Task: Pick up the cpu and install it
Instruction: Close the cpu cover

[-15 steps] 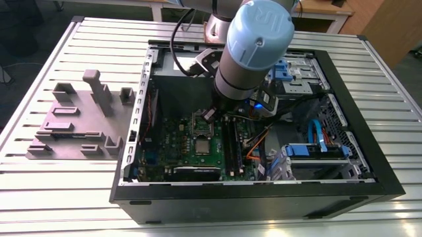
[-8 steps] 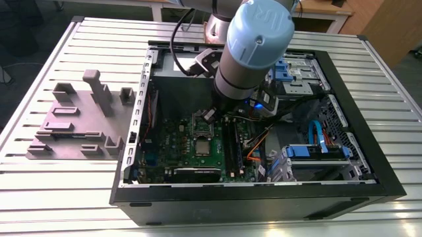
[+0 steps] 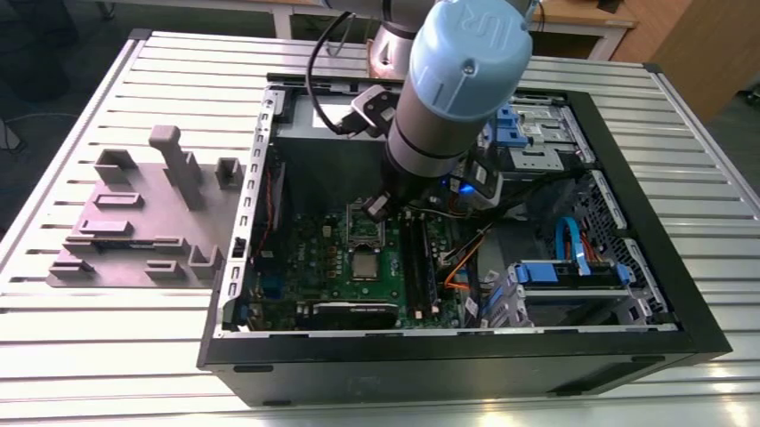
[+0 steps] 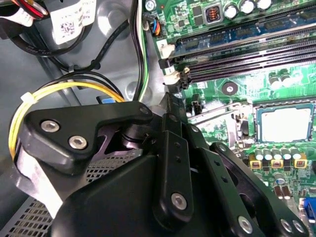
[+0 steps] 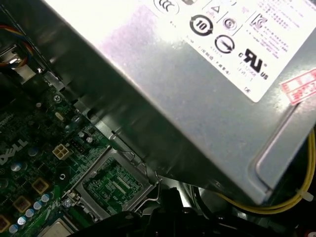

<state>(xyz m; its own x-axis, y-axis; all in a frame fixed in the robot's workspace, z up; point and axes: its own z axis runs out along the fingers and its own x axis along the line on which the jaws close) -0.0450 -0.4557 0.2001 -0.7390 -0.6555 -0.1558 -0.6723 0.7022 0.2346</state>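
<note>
Gripper (image 3: 377,211) hangs over the hinged frame (image 3: 362,224). The cpu (image 3: 362,264) lies flat just past it, toward the exterior view's near edge. Gripper's state: shut, holding nothing.

Arm (image 3: 457,84): one, grey tube, pale blue joint cap, angled steeply downward. Gripper (image 3: 377,206): black, at the arm's lower end, pointing down.

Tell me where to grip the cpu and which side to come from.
Grip the cpu by two opposite thin edges, coming straight down from above. It lies flat, silver top up, low on the motherboard, with the open hinged frame and capacitors beside it, so a sideways approach looks blocked.
</note>
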